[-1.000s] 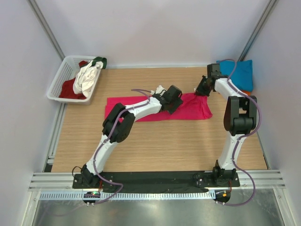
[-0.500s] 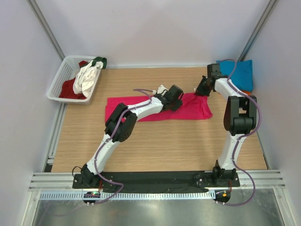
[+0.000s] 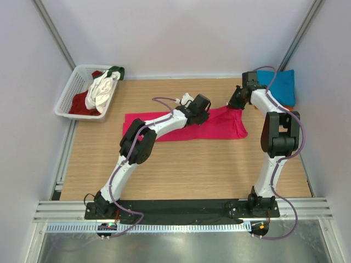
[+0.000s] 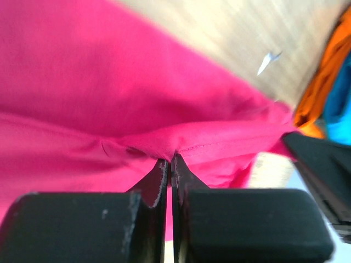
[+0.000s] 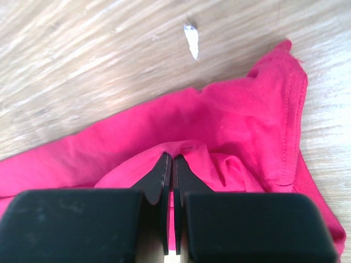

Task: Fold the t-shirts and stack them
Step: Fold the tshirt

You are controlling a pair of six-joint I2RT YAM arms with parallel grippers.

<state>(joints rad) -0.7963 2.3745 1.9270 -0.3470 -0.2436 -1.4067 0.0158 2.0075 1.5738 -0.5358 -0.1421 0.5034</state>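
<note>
A magenta-pink t-shirt (image 3: 219, 127) lies spread across the middle of the wooden table (image 3: 181, 164). My left gripper (image 3: 202, 113) is shut on a fold of its cloth near the upper edge; the wrist view shows the pink t-shirt (image 4: 109, 71) pinched at the left gripper (image 4: 170, 159). My right gripper (image 3: 233, 105) is shut on the shirt's far right corner, with the pink cloth (image 5: 230, 120) bunched at the right gripper (image 5: 173, 158). A teal-blue t-shirt (image 3: 279, 85) lies folded on an orange one (image 3: 288, 107) at the far right.
A white lattice basket (image 3: 74, 93) at the back left holds white (image 3: 101, 90), dark red (image 3: 82, 104) and green (image 3: 116, 71) shirts. A small white scrap (image 5: 192, 38) lies on the wood beyond the pink shirt. Walls stand close on three sides.
My left gripper closed on the pink shirt's cloth and shifted slightly toward the back. The right arm stayed nearly still, holding its corner.
</note>
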